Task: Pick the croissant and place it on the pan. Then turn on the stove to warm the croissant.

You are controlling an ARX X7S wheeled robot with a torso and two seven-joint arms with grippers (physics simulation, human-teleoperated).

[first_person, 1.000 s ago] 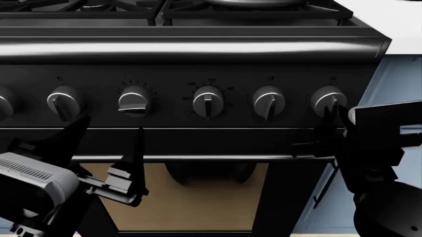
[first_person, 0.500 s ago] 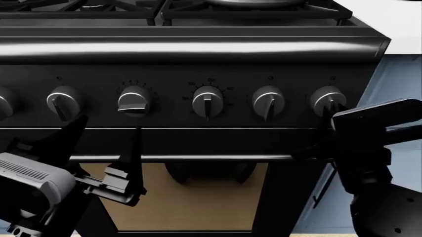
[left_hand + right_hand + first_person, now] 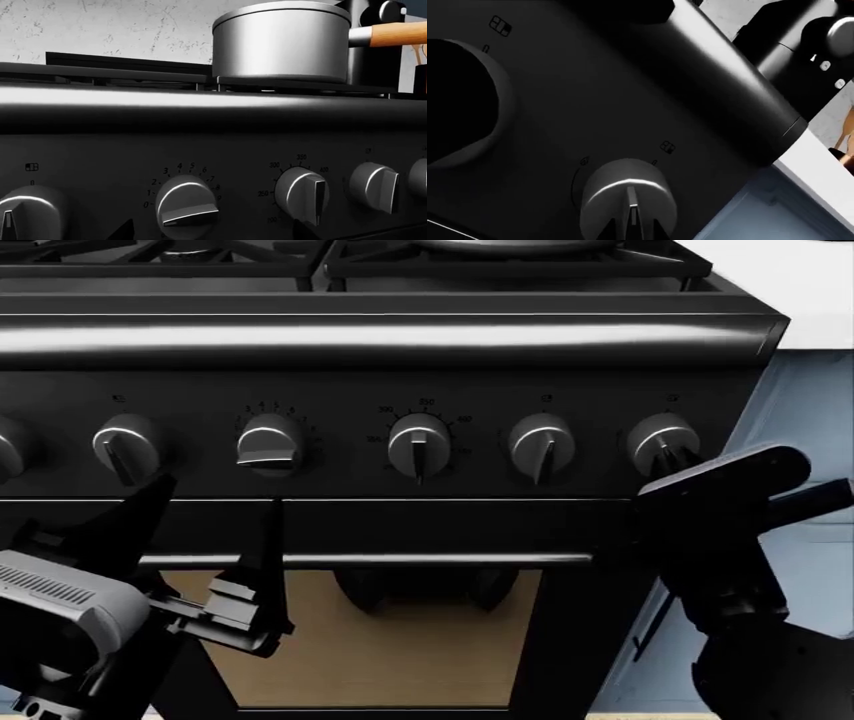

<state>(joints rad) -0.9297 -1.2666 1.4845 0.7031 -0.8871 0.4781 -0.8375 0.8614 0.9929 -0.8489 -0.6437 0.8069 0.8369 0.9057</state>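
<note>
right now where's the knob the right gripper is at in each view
Head view: the rightmost knob is last in the stove's knob row, beside the right gripper.
Right wrist view: the same knob sits close up, fingertips either side of its ridge.
Left wrist view: only a sliver of it shows at the frame edge.
Shared landmark: the numbered oven dial, in the head and left wrist views.
</note>
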